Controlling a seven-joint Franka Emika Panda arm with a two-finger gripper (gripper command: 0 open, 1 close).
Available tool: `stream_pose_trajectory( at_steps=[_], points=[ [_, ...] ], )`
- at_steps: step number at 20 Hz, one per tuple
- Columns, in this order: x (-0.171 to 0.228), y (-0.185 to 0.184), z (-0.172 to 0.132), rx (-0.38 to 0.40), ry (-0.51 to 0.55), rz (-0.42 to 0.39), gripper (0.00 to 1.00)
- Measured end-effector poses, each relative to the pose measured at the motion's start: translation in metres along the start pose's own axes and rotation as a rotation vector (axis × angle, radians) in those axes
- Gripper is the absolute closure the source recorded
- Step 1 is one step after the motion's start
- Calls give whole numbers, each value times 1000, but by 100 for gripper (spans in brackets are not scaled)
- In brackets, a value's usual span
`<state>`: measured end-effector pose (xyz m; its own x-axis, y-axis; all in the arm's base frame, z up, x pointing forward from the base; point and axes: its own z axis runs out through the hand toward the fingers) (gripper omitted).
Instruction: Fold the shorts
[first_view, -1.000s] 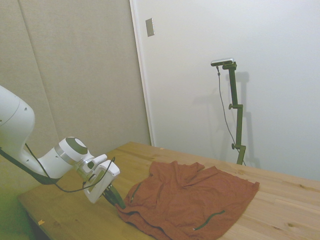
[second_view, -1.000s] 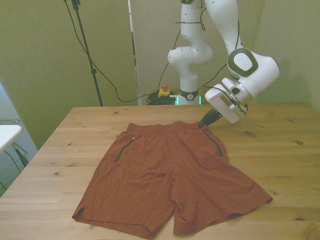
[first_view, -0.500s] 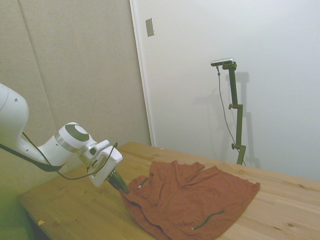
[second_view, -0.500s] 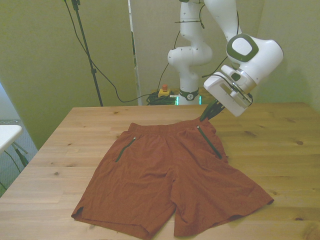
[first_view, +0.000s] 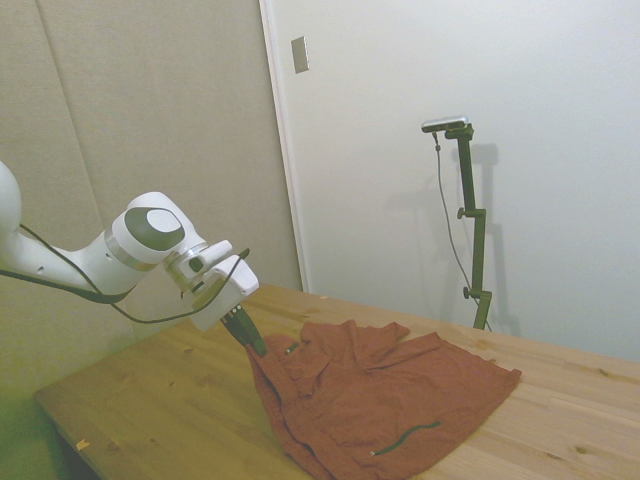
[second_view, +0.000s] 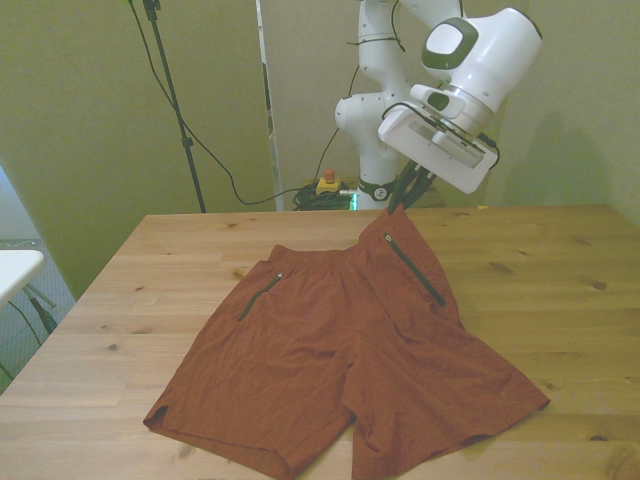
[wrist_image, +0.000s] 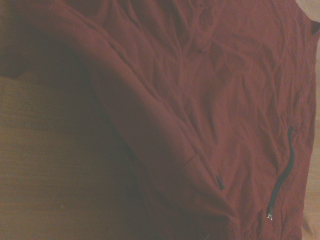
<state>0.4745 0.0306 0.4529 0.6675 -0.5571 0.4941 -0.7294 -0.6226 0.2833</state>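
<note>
The rust-orange shorts (second_view: 330, 350) lie spread on the wooden table (second_view: 560, 280), waistband toward the far edge, legs toward the near edge. My gripper (second_view: 398, 198) is shut on the waistband corner at the front view's right and holds it lifted off the table, so the fabric hangs from it in a peak. In the side view the gripper (first_view: 250, 338) holds the same raised corner of the shorts (first_view: 390, 400). A dark zipper line (second_view: 414, 270) runs down the lifted side, another (second_view: 258, 297) lies flat on the other hip. The wrist view shows draped fabric of the shorts (wrist_image: 200, 100) over wood.
Bare tabletop surrounds the shorts on all sides, widest at the front view's right (second_view: 570, 330). A black stand with cables (second_view: 170, 90) rises behind the far left corner. A white surface (second_view: 15, 270) sits off the table's left edge.
The gripper has risen well above the table, pulling the gripped waistband corner up. The fabric on that side now hangs in a peak instead of lying flat.
</note>
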Motion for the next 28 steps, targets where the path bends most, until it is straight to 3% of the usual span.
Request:
stream_pose_trajectory(
  at_steps=[8,14,20,21,24,28],
  points=[
    [66,64,26,139,-95,164,100],
    [76,80,32,248,-206,246,100],
    [82,133,79,319,-329,333,100],
    [82,141,87,318,-341,346,0],
    [76,157,114,309,-378,385,0],
    [72,181,175,296,-450,450,0]
  ],
)
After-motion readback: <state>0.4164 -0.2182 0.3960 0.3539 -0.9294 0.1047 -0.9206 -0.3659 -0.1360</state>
